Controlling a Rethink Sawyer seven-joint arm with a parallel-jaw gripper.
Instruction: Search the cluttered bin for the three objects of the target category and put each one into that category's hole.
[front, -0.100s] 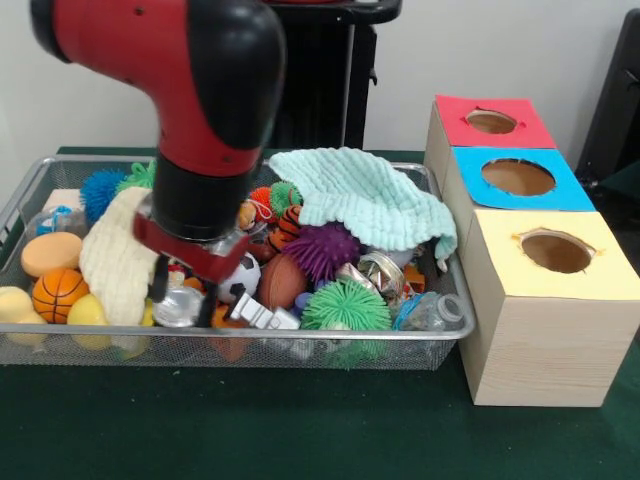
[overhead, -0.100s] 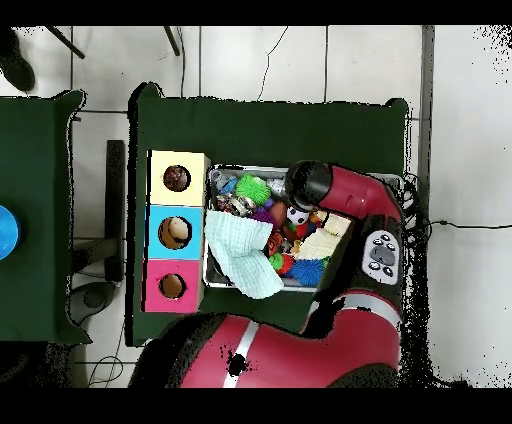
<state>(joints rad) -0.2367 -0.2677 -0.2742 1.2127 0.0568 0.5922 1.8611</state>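
The gripper (front, -0.100s: 182, 297) was lowered into the wire bin (front, -0.100s: 30, 190), and a clear round thing (front, -0.100s: 180, 306) was seen between its two fingers; whether it was truly gripped could not be told. A soccer ball (front, -0.100s: 243, 274) lay just to its right, a cream cloth (front, -0.100s: 115, 262) to its left. A mint cloth (front, -0.100s: 365, 195) was draped over the far right corner. Right of the bin, the wooden box (front, -0.100s: 540, 330) was seen with its red (front, -0.100s: 491, 121), blue (front, -0.100s: 518, 177) and yellow (front, -0.100s: 556, 252) holes.
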